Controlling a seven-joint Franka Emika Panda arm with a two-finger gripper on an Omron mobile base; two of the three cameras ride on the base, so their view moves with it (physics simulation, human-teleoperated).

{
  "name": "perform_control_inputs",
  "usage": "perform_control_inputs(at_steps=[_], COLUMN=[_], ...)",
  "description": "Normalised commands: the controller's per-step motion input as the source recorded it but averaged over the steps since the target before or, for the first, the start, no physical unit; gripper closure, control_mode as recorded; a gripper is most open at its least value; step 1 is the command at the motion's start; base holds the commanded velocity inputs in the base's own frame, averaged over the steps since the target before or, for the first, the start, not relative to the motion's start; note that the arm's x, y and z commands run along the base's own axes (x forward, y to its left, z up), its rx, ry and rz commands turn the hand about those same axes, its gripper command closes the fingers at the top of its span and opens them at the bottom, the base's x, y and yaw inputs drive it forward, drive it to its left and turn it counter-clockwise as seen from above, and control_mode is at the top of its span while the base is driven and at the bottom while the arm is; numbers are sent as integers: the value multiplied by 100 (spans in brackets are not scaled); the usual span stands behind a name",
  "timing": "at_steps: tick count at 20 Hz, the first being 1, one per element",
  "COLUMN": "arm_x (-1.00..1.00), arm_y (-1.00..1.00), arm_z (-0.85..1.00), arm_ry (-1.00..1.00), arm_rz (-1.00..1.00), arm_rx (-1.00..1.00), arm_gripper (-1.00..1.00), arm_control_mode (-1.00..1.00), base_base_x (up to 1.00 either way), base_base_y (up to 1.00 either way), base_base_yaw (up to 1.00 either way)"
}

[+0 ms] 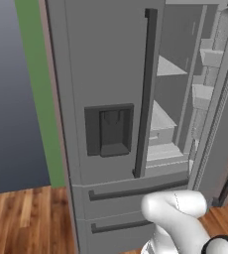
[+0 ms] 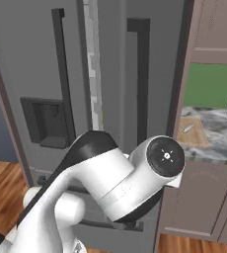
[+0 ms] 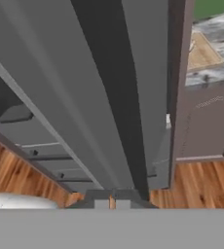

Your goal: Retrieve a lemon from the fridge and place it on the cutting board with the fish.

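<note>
Two fingers (image 3: 113, 200) pressed together below the fridge (image 1: 106, 74); wood floor (image 1: 27, 218), grey marbled counter (image 2: 219, 138) bearing cutting board (image 2: 193, 134).

Flat, even rendered light falls on all three views, with no visible lamp and no glare. The fridge (image 1: 111, 74) shows soft grey shading, its dispenser recess (image 1: 109, 130) darker inside, and its shelves paler where the door stands open. Edges look slightly soft and jagged, low in detail. In the hand view the dark handle (image 3: 119, 97) just ahead of the gripper (image 3: 112, 202) looks smeared and stretched.
</note>
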Motion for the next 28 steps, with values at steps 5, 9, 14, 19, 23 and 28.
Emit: perform_control_inputs(at_steps=[5, 9, 14, 19, 23, 28], arm_x=[-59, -13, -1, 44, 63, 95], arm_y=[51, 98, 100, 100, 84, 1], arm_z=[33, 19, 2, -54, -74, -77], arm_ry=[2, 21, 24, 28, 25, 2], arm_rz=[-11, -24, -18, -7, 0, 1], arm_rx=[-16, -32, -34, -47, -42, -19], arm_gripper=[-100, -100, -100, -100, -100, -100], arm_control_mode=[-100, -100, -100, -100, -100, -100], base_base_x=[0, 0, 0, 0, 0, 0], base_base_y=[0, 0, 0, 0, 0, 0], base_base_yaw=[0, 0, 0, 0, 0, 0])
